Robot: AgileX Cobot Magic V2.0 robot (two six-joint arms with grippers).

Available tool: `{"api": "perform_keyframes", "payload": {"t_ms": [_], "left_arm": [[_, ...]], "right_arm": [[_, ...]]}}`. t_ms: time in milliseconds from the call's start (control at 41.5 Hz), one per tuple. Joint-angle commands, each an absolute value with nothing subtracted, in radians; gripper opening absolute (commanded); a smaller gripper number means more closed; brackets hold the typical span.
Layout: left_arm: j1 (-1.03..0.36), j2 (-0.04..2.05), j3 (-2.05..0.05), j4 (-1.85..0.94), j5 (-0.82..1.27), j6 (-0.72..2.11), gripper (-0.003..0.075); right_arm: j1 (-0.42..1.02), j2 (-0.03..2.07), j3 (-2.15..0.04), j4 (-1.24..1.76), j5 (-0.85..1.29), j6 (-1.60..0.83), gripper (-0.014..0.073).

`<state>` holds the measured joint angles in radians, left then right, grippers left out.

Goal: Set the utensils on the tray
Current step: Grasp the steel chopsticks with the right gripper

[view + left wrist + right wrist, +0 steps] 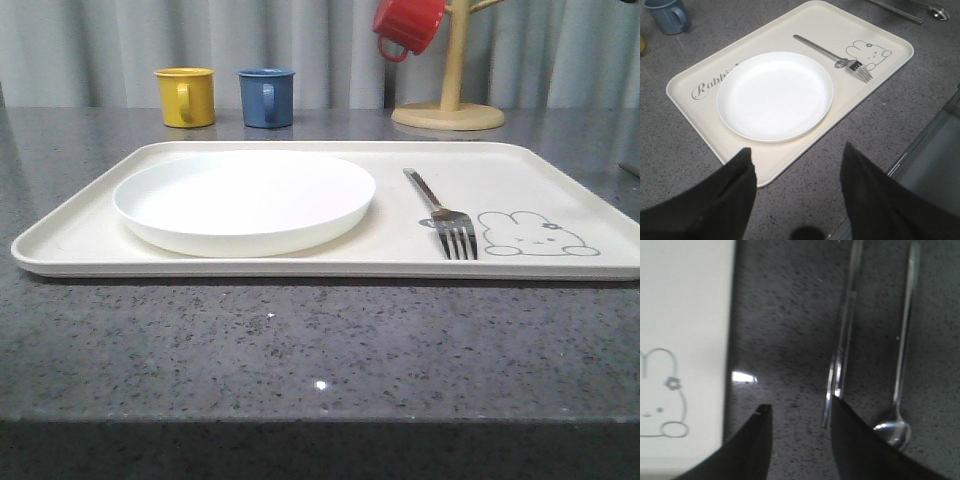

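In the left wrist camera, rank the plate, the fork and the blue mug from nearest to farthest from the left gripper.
1. Plate, on the tray, just ahead of the left gripper, whose jaws stand apart.
2. Fork, on the tray beyond the plate, by the rabbit drawing.
3. Blue mug, off the tray at its far corner.

Count on the bench: one tray [90, 235], one white plate [243, 200], one fork [445, 216], one spoon [900, 390], one pair of chopsticks [842, 340]. Mugs total three: one yellow [186, 96], one blue [267, 97], one red [407, 25]. One wooden mug stand [450, 90].
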<state>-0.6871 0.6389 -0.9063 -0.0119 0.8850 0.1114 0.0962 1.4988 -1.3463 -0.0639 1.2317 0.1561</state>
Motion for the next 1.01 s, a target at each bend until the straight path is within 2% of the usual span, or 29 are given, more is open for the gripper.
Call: {"api": "perform_keyframes", "payload": {"t_ms": [0, 241, 987], "left_arm": [[-0.687, 0.639, -0.934, -0.017, 0.808, 0.104, 0.0364], [-0.687, 0.639, -0.934, -0.017, 0.808, 0.104, 0.0364], [-0.687, 0.639, -0.934, -0.017, 0.808, 0.104, 0.0364]], "right_arm": [[0.033, 1.460, -1.335, -0.050, 1.266, 0.102, 0.0318], [-0.033, 1.508, -1.324, -0.009, 1.226, 0.044, 0.0318], [-0.036, 1.642, -1.325, 0.037, 1.158, 0.039, 0.0316]]}}
